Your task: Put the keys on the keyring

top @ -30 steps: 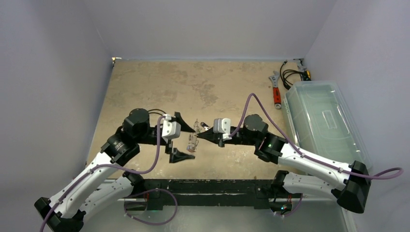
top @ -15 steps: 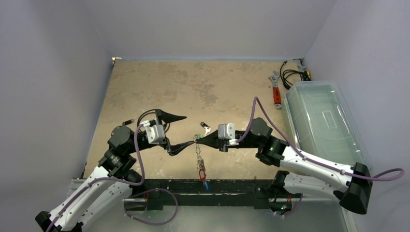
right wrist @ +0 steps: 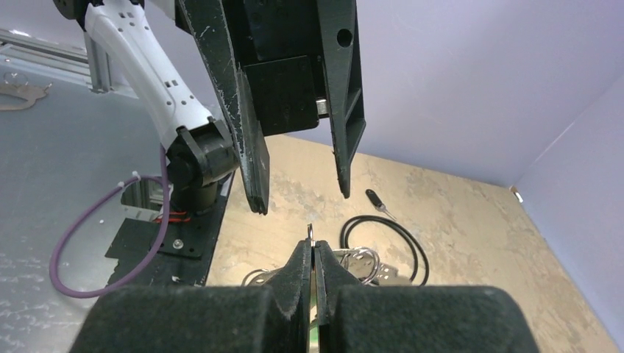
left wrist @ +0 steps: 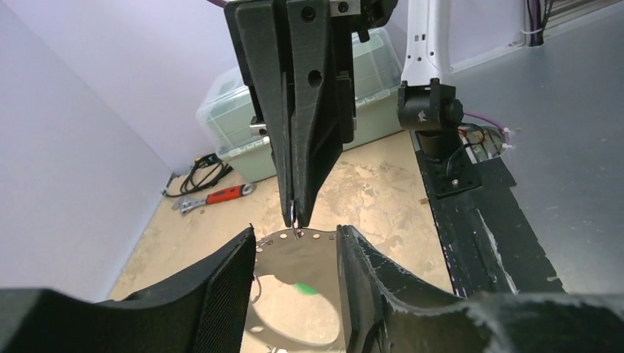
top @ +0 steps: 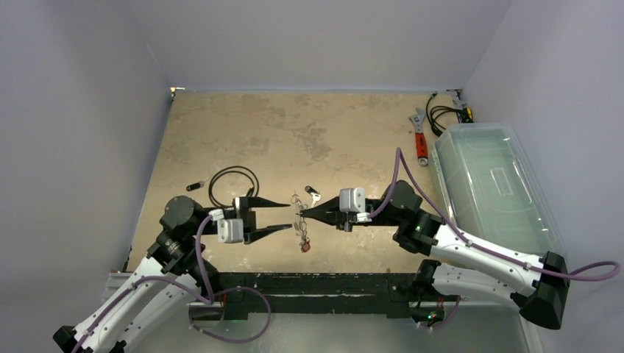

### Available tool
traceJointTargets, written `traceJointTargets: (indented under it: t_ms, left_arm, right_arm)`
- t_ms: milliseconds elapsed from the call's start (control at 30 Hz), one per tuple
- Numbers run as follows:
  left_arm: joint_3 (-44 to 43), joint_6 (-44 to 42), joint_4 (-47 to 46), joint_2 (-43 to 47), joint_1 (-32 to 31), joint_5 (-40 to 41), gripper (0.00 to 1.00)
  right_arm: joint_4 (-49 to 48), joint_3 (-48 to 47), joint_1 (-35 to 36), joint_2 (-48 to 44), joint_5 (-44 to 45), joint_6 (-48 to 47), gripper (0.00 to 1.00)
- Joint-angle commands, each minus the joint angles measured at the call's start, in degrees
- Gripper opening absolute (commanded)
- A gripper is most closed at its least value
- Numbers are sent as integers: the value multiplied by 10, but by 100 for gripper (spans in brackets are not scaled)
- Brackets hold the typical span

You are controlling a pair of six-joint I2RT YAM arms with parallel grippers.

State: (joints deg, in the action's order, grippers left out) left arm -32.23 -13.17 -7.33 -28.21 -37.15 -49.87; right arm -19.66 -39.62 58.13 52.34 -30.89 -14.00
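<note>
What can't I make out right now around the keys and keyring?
Top view: keys under the right end effector too small to count.
Right wrist view: its own fingers hide what they pinch.
Left wrist view: left end effector and frame edge cut off the keyring.

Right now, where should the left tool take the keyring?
Probably the upper rim of the keyring, just below the shut right tool, approaching level from the robot's left. That thin arc is exposed and lines up with the gap of the open left tool.
</note>
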Motion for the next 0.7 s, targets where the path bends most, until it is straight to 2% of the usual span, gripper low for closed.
traceJointTargets:
  t_ms: [0,167,433,667]
  left_arm:
    - [-3,-16,1,-14,1,-26,43]
    - [-4,0,-16,-41,1,-31,42]
    - [-2,26,-49,-60,1,-25,28]
    - [0,31,-55,-64,1,-28,23]
  right_arm:
    - [-42,-6,1,-4,11,8,0]
    - [-50,-7,1,-4,6,10,0]
    - [-52,-10,1,6,-2,8,0]
    - [-61,-12,1,14,-2,8,0]
